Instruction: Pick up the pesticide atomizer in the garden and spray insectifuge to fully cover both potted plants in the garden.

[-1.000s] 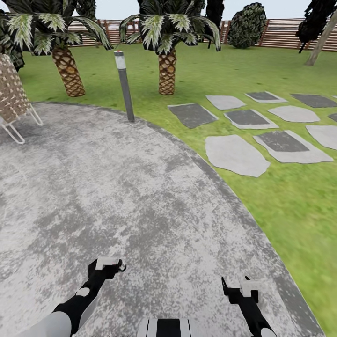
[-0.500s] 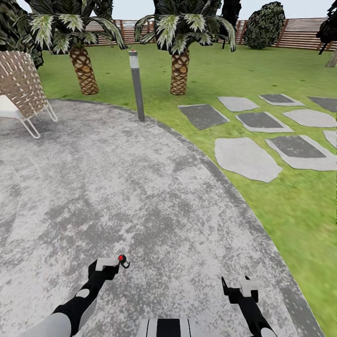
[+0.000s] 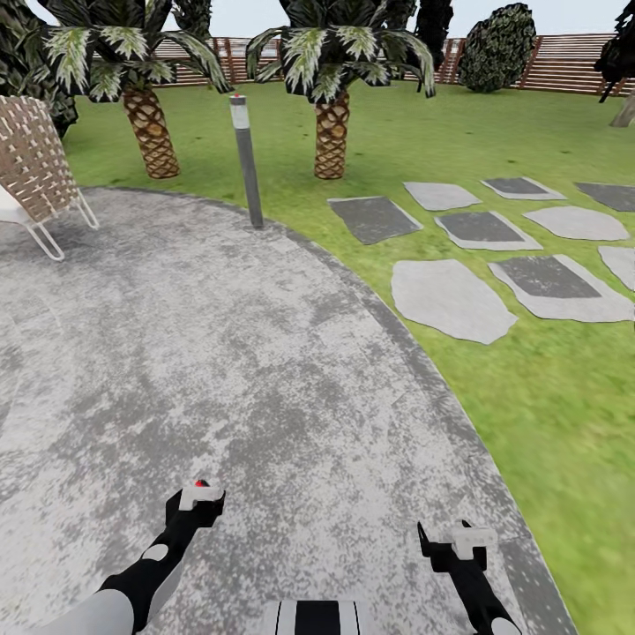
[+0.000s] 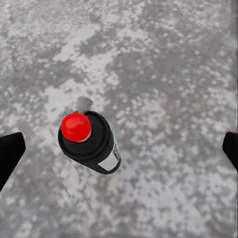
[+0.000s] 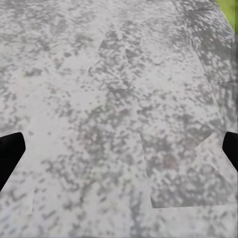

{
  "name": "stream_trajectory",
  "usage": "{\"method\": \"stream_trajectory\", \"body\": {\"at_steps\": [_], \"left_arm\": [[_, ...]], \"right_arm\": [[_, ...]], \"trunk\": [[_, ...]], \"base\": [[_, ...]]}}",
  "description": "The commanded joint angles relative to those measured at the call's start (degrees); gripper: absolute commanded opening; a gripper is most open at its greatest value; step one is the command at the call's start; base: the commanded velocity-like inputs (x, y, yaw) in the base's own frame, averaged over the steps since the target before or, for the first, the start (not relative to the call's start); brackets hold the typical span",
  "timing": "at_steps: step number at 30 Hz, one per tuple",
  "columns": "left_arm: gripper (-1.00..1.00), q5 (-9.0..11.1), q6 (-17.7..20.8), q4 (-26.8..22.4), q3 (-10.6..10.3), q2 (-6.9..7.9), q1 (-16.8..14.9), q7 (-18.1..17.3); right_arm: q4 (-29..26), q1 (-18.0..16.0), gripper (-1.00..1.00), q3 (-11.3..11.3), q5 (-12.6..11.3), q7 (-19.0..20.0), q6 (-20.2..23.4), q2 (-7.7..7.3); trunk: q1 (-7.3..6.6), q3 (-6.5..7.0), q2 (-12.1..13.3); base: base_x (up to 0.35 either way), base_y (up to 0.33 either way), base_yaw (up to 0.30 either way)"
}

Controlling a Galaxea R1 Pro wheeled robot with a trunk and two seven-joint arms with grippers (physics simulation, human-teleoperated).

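The pesticide atomizer (image 4: 91,141) is a small dark bottle with a red spot on its cap and a pale nozzle. It stands on the grey mottled patio (image 3: 220,353). In the left wrist view it sits between the two black fingertips without touching either. My left gripper (image 4: 119,148) is open, hovering over it. In the head view the atomizer's red spot (image 3: 201,483) peeks out at the tip of the left gripper (image 3: 201,499). My right gripper (image 3: 454,536) is open over bare paving, its fingertips (image 5: 11,151) wide apart. The potted plants are out of view.
A woven chair (image 3: 35,172) stands at the patio's far left. A grey bollard lamp (image 3: 246,159) marks the patio's far edge. Two palms (image 3: 331,132) grow on the lawn behind, and stepping stones (image 3: 450,298) cross the grass at right. A slatted fence (image 3: 564,66) closes the back.
The whole head view has swung, so the camera moved. The atomizer's red spot now shows right at the left gripper's tip, no longer to its right. Both arms hold their pose.
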Motion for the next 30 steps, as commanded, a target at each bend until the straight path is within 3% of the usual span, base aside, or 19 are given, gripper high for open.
{"method": "stream_trajectory", "body": {"at_steps": [1,10,14,30], "left_arm": [[1.0,-0.4,-0.2,0.0,0.2,0.0,0.0,-0.1],[1.0,0.1,-2.3,0.2,0.3,0.19,0.0,0.0],[1.0,1.8,-3.4,0.2,0.3,0.33,0.1,0.0],[1.0,2.4,-3.6,0.2,0.3,0.1,0.1,0.0]], "right_arm": [[0.0,0.0,1.0,0.0,0.0,0.0,-0.2,0.0],[0.0,0.0,1.0,0.0,0.0,0.0,-0.2,0.0],[0.1,0.0,1.0,0.0,0.0,0.0,-0.2,0.0],[0.1,0.0,1.0,0.0,0.1,0.0,-0.2,-0.01]], "trunk": [[-0.01,-0.04,0.0],[-0.01,-0.04,0.0],[-0.01,-0.1,0.0],[0.02,-1.42,0.0]], "base": [[0.0,-0.083,0.0],[0.0,-0.019,0.0],[0.0,0.0,0.032],[0.0,0.0,0.158]]}}
